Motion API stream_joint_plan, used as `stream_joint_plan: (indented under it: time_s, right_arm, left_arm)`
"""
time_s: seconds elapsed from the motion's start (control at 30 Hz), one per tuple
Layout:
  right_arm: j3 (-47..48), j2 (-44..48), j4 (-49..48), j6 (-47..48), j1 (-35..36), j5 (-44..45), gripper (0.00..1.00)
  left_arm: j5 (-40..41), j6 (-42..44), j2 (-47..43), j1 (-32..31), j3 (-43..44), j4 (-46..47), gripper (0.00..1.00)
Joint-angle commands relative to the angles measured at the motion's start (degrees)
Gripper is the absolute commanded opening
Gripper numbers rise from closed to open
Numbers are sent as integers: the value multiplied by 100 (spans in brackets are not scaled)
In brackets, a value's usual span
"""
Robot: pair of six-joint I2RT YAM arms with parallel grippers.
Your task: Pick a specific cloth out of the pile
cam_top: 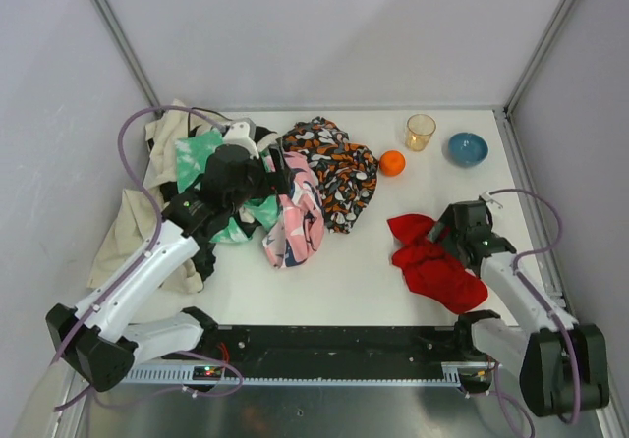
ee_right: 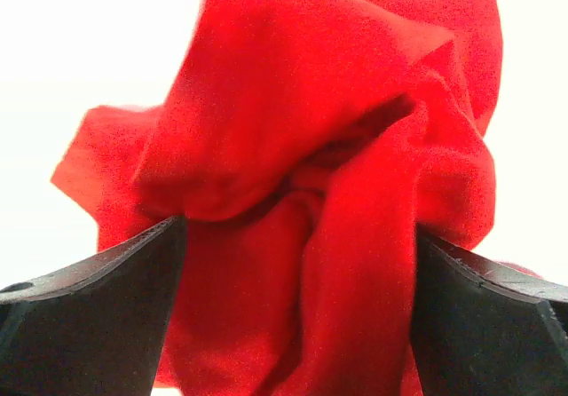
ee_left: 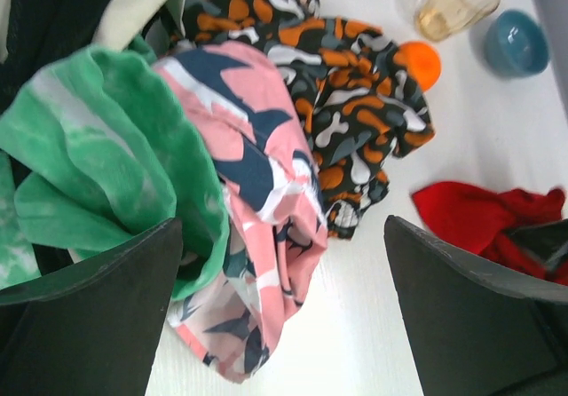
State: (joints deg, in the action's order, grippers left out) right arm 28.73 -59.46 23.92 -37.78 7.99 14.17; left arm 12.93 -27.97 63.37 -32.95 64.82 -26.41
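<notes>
Release is looking like the step in hand: the red cloth [cam_top: 432,264] is lying on the table [cam_top: 344,281] well apart from the pile [cam_top: 295,212], and the right gripper [ee_right: 297,232] is hanging over it, jaws spread wide and gripping nothing, so a straight lift would be keeping its fingers [ee_right: 89,325] from snagging the folds between them. The left gripper [ee_left: 282,227] is hovering wide open and empty over the pile; the orange ball [cam_top: 391,163], amber cup [cam_top: 421,131] and blue bowl [cam_top: 467,148] are sitting beyond, blocking nothing.

walls [cam_top: 344,26]: plain pale grey | table [cam_top: 359,266]: white top | corner posts [cam_top: 120,35]: metal
</notes>
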Motion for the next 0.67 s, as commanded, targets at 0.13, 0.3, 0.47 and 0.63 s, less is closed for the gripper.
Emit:
stream_joint_plan:
  time_s: [0.13, 0.3, 0.47, 0.63]
  right_arm:
    - [1520, 1975, 212, 887, -86, -40, 99]
    - [1872, 2708, 109, 1366, -89, 27, 99]
    - [1886, 3106, 341, 1453, -87, 244, 99]
    - [1878, 3253, 517, 1504, -91, 384, 99]
  left_arm:
    - [72, -26, -623, -114, -551, 24, 100]
    - [61, -144, -1002, -115, -848, 23, 100]
    - [211, -212, -1333, -115, -1111, 10, 100]
    - [215, -251, -1419, -115, -1212, 0, 100]
